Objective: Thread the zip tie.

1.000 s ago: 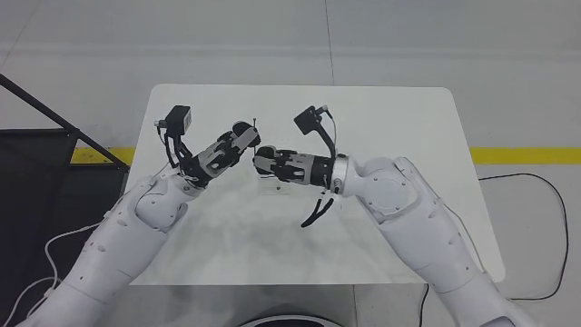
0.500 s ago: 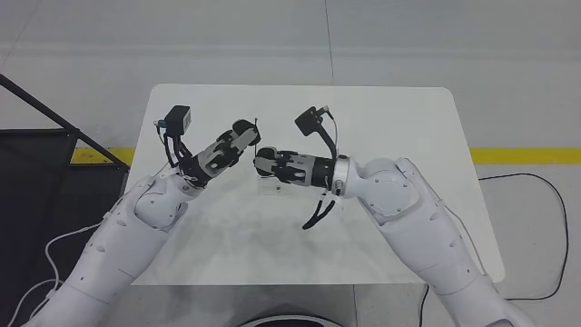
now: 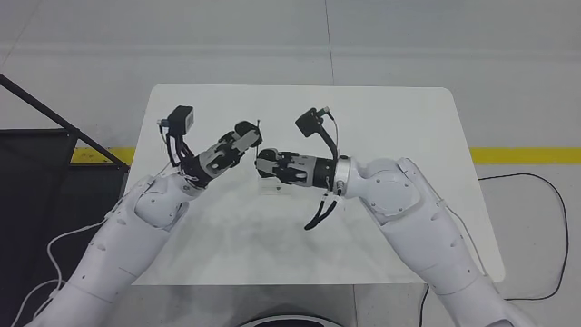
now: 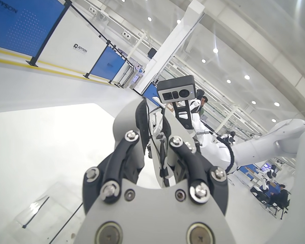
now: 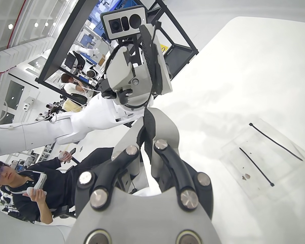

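My two grippers meet tip to tip above the middle of the white table [image 3: 399, 118]. The left gripper [image 3: 247, 134] is part open around a thin black zip tie [image 3: 257, 127], whose free end pokes up past its fingertips. In the right wrist view the zip tie [image 5: 154, 34] runs along the left gripper's [image 5: 149, 30] black pad and down to my right gripper [image 5: 147, 114]. The right gripper [image 3: 263, 157] has its pads pressed together on the tie's other end. In the left wrist view my left gripper [image 4: 155, 114] points at the right arm.
A clear plastic tray [image 5: 282, 176] lies on the table just below the grippers, holding two spare black zip ties [image 5: 275, 142] [image 5: 256, 167]. The same tray [image 3: 272, 186] sits under the right gripper in the top view. A black frame stands off the table's left side.
Both grippers have barely moved, still tip to tip. The left one has opened partway around the zip tie, while the right one stays shut on it.
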